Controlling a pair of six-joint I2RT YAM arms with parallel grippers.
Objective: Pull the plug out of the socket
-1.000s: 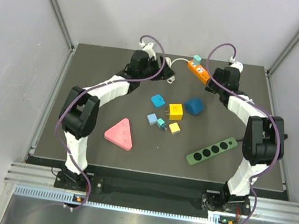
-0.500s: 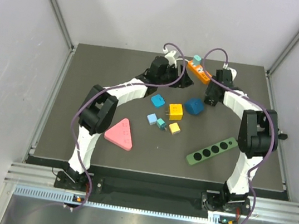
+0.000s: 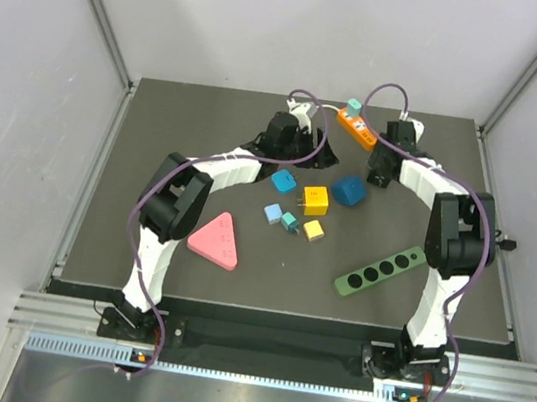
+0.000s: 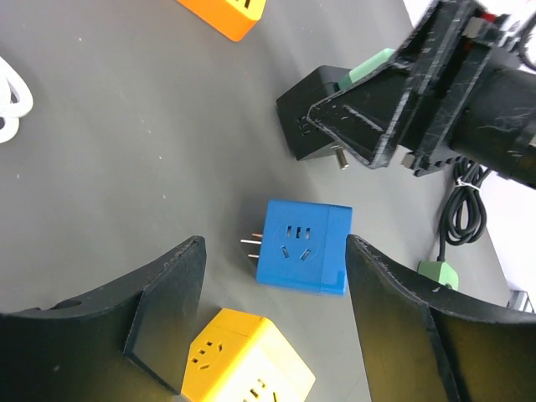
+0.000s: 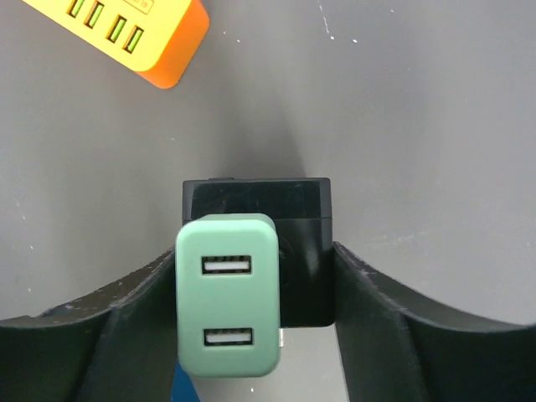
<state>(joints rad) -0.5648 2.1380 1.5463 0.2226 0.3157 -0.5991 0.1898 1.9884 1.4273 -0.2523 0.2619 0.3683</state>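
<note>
Green USB plug (image 5: 227,306) seated in black socket cube (image 5: 255,199), toward 1 o'clock on the table (image 3: 156,144), orange power strip (image 5: 126,29) at its 11 o'clock in the right wrist view. Right gripper (image 5: 251,268) open around black cube, one finger on each side. Left gripper (image 4: 275,247) spread apart, empty, straddling blue socket cube (image 4: 301,260) without touching; yellow socket cube (image 4: 251,360) at that cube's 7 o'clock.
</note>
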